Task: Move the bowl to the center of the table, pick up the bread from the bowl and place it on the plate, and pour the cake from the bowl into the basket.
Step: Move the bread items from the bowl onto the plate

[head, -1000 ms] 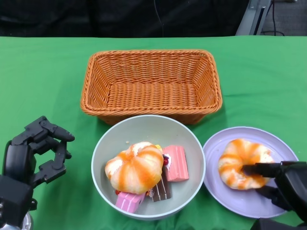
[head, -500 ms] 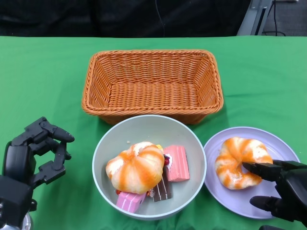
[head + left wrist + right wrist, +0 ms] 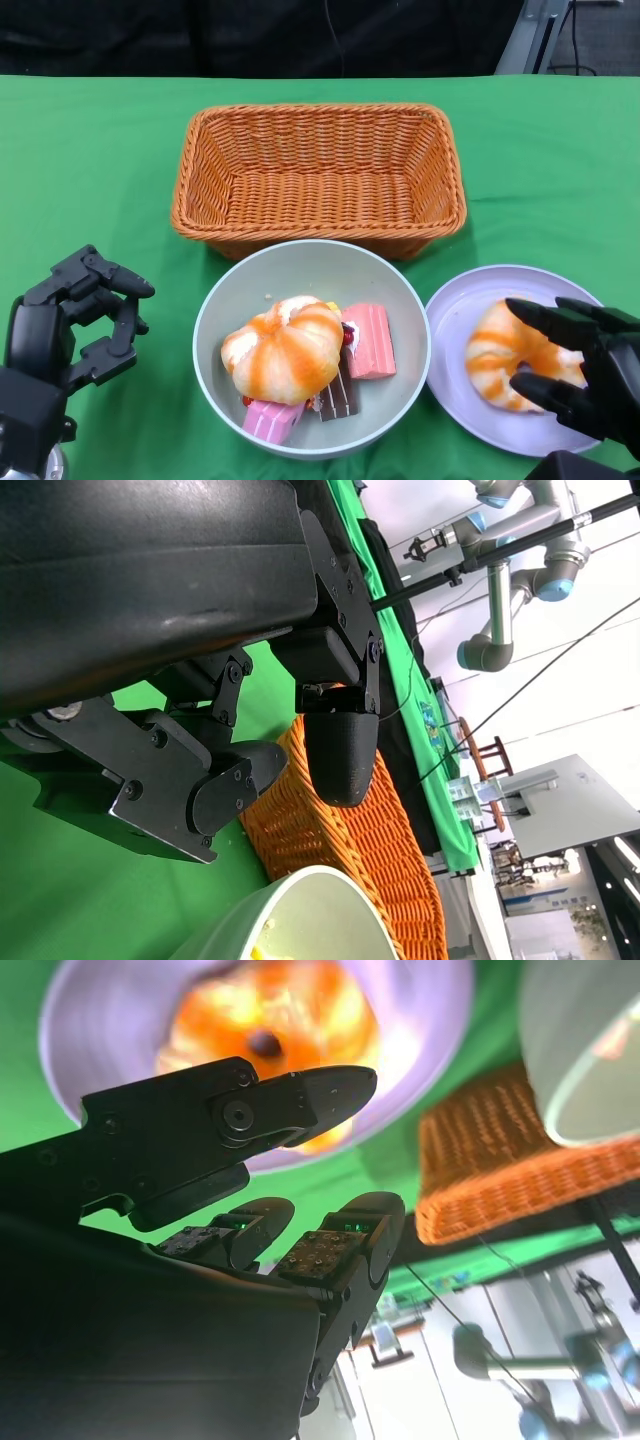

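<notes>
Two breads show: one [image 3: 515, 360] lies on the plate [image 3: 455, 330] near the table's front right corner, under your right hand [image 3: 580, 375], whose fingers [image 3: 545, 315] are spread wide over it and, as far as you can tell, hold nothing, while the other bread [image 3: 285, 355] sits in the bowl [image 3: 300, 270] at the table's front middle atop the cake pieces [image 3: 365, 340]. So judge the bowl placed, one bread delivered, and the second bread and the pour left to do. Your left hand [image 3: 85, 315] waits empty beside the bowl, fingers nearly closed, and the basket [image 3: 320, 175] stands just behind the bowl, nothing blocking it.
</notes>
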{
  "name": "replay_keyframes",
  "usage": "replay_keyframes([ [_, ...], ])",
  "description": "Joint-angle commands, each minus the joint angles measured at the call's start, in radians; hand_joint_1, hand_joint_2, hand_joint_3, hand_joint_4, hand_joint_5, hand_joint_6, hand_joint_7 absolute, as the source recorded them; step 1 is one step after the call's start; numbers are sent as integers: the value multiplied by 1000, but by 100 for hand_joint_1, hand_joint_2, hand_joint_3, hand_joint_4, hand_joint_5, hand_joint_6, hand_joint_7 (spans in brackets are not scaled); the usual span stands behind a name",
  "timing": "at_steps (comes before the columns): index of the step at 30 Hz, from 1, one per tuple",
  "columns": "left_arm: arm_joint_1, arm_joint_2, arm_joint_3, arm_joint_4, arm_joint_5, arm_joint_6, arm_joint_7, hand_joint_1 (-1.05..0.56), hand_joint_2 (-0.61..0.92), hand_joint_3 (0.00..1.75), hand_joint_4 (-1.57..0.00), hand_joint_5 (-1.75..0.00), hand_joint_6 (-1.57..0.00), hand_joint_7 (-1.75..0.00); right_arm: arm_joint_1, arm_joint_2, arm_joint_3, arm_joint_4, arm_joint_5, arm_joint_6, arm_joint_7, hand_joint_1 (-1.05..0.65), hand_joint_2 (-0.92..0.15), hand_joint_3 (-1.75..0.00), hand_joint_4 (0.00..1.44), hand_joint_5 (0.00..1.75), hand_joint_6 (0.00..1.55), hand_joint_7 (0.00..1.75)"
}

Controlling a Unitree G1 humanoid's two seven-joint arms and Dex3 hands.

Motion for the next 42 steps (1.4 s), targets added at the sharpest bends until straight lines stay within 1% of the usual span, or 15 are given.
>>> replay_keyframes([
  [1, -2, 16, 8, 5, -12, -8, -4, 4, 65, 100, -80, -158, -77, -131, 16, 5, -31, -40, 32, -4, 11, -65, -92, -17, 61, 4, 72, 2],
  [5, -2, 17, 8, 8, -12, -8, -9, 3, 66, 100, -80, -158, -76, -131, 30, 7, -51, -91, 72, -21, 37, -63, -92, -15, 62, 4, 71, 1],
  [8, -1, 18, 6, 3, 2, 0, 8, 2, 65, 99, -80, -158, -76, -132, 42, 9, -60, -150, 111, -20, 91, -62, -92, -11, 63, 4, 69, 0],
  [10, 0, 17, 5, 2, 2, 1, 8, 3, 65, 99, -79, -158, -75, -132, 45, 8, -61, -182, 127, -28, 124, -58, -91, -6, 65, 5, 68, 0],
  [13, -2, 16, 5, 5, -1, -7, 0, 3, 66, 99, -79, -158, -75, -132, 37, 18, -52, -210, 129, -38, 149, -59, -92, -4, 71, 7, 70, 1],
  [16, -1, 17, 2, 6, 12, -10, 14, 3, 65, 100, -80, -158, -76, -131, 14, 13, -45, -216, 136, -61, 193, -62, -92, -6, 72, 6, 67, 0],
  [20, 1, 11, 3, 3, 6, -10, 7, 4, 65, 101, -81, -155, -77, -129, -25, 17, -30, -223, 133, -82, 243, -70, -92, -6, 72, 5, 64, 0],
  [24, 1, 5, 3, -2, -8, -8, -9, 4, 66, 101, -82, -154, -78, -129, -56, 28, -8, -227, 100, -94, 249, -76, -92, -6, 71, 4, 64, 0],
  [31, 0, 2, 4, 3, -16, -13, -20, 4, 67, 98, -82, -153, -78, -126, -129, 33, 28, -219, 78, -114, 297, -79, -92, -9, 68, 2, 61, 0],
  [37, 5, 2, 1, -1, -1, -18, -5, 4, 67, 98, -82, -152, -79, -124, -192, 42, 71, -158, 23, -162, 269, -77, -92, -5, 71, 2, 63, 1],
  [42, 11, 1, -4, -8, 12, -20, 8, 4, 66, 99, -82, -152, -79, -125, -235, 67, 102, -96, -6, -187, 247, -77, -92, -2, 72, 2, 64, 1],
])
